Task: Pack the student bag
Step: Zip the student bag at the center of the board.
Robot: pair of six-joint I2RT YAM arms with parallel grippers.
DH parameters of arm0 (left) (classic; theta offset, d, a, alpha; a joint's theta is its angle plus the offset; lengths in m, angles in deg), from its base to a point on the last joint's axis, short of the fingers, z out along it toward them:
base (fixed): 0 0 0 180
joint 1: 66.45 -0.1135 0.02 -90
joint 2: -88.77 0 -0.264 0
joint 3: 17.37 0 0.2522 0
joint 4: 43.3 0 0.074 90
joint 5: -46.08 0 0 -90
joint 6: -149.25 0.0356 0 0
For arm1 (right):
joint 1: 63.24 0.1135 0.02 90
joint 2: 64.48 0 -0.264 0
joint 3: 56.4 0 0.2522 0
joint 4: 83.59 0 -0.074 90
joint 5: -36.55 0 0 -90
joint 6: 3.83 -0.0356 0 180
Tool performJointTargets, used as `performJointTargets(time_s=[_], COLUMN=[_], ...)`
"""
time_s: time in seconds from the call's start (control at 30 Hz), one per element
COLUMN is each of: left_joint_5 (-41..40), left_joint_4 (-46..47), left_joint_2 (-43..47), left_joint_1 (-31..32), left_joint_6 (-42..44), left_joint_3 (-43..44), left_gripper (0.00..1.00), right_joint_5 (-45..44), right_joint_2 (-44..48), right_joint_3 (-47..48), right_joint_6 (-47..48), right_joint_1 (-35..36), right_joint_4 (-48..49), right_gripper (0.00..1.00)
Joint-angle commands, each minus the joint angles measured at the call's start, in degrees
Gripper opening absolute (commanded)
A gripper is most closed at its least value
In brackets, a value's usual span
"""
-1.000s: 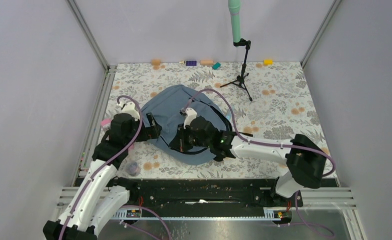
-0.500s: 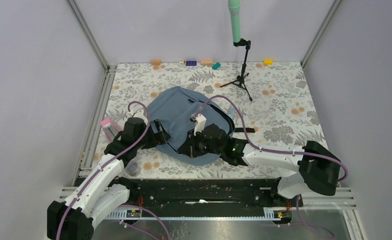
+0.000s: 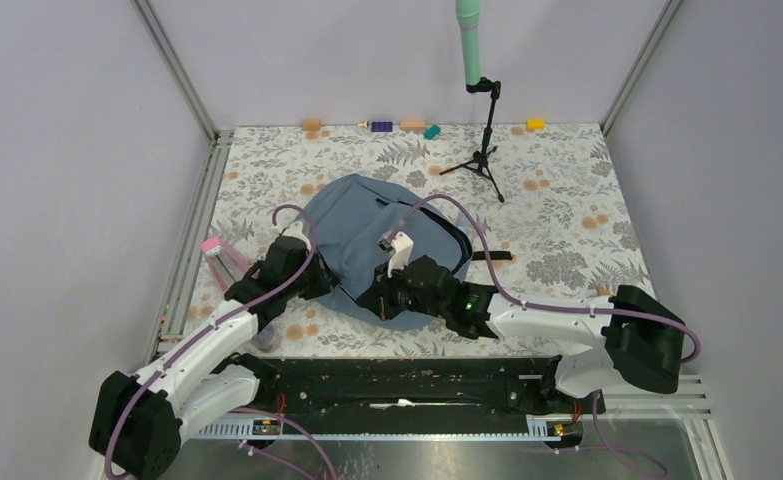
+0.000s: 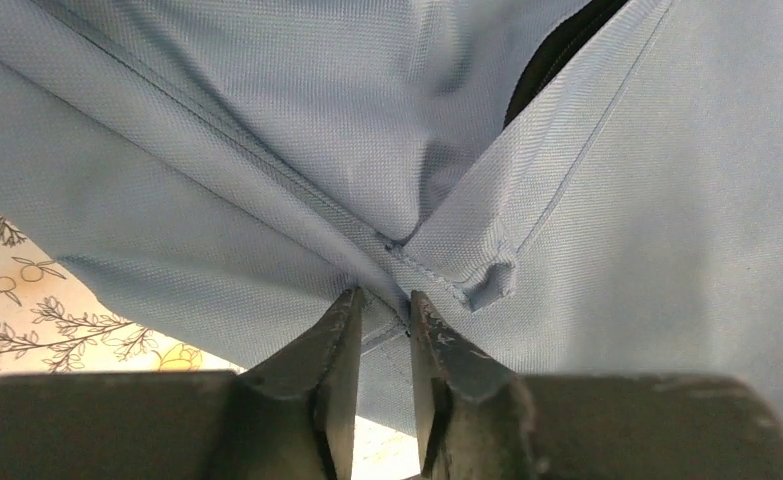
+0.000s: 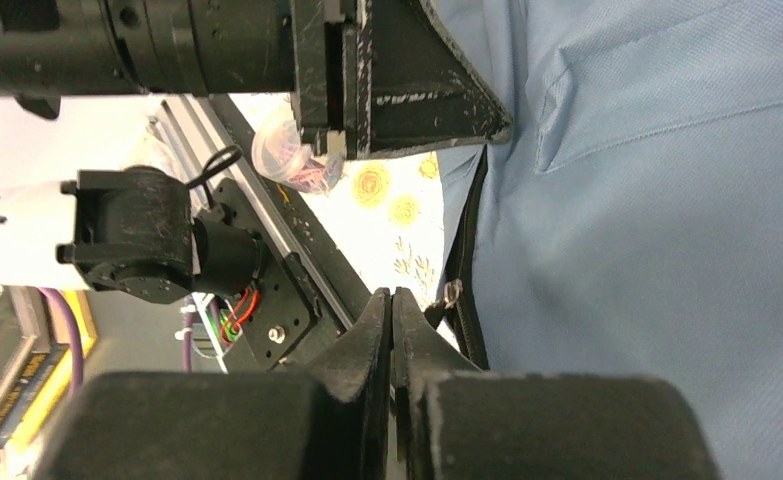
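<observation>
In the last second both your arms have slid toward the lower edge of the top view, and the student bag at centre frame has shifted slightly to the right. Your left gripper is pinched on a seam fold at the bag's lower left. Your right gripper is clenched on the zipper pull. You look to be bracing the fabric, and the pull is already caught.
</observation>
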Motion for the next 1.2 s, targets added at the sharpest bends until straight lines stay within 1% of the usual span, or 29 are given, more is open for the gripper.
performJointTargets(time_s=[0.0, 0.07, 0.17, 0.3, 0.43, 0.7, 0.87, 1.03, 1.1, 1.13, 1.17], left_joint_5=[-1.41, -2.89, -4.98, -7.48, -8.72, -8.99, -9.42, -10.31, -8.71, -6.93, -4.89], left_joint_4=[5.27, 5.13, 4.99, 4.27, 4.57, 6.05, 6.22, 4.51, 3.47, 2.81, 2.14], left_joint_2=[0.31, 1.15, 2.64, 2.94, 1.90, 1.12, 0.55, 1.89, 2.75, 3.20, 3.69], left_joint_1=[0.28, 0.26, 0.28, 0.11, -0.67, -4.20, -4.45, -4.56, -4.57, -4.48, -4.35], left_joint_6=[-0.68, -0.52, -0.10, 1.63, 3.06, 5.04, 6.03, 7.36, 8.30, 8.95, 9.75], left_joint_3=[-0.73, -0.54, 0.25, 2.43, 3.56, 3.46, 3.22, 4.09, 5.35, 6.32, 7.42], left_gripper=[0.13, 0.00, 0.00, 0.00, 0.00, 0.00, 0.00, 0.00, 0.00, 0.04, 0.19], right_joint_5=[-11.36, -16.42, -21.99, -25.84, -29.49, -32.67, -34.27, -35.86, -35.51, -35.25, -34.94], right_joint_2=[5.53, 7.23, 10.13, 14.21, 15.97, 22.52, 25.81, 27.29, 27.86, 28.04, 28.20], right_joint_3=[-0.75, -1.97, -4.20, -7.11, -8.47, -11.25, -11.19, -11.37, -11.63, -11.70, -11.87], right_joint_6=[4.65, 5.17, 6.93, 8.52, 9.50, 8.27, 7.52, 6.68, 6.36, 6.20, 6.04], right_joint_1=[4.48, 5.53, 6.86, 7.71, 7.71, 7.80, 7.81, 7.80, 7.80, 7.80, 7.80], right_joint_4=[-0.52, -1.98, -3.18, -4.04, -7.08, -10.95, -12.20, -14.36, -14.87, -15.19, -15.28], right_gripper=[0.00, 0.00, 0.00, 0.00, 0.00, 0.00, 0.00, 0.00, 0.00, 0.00, 0.00])
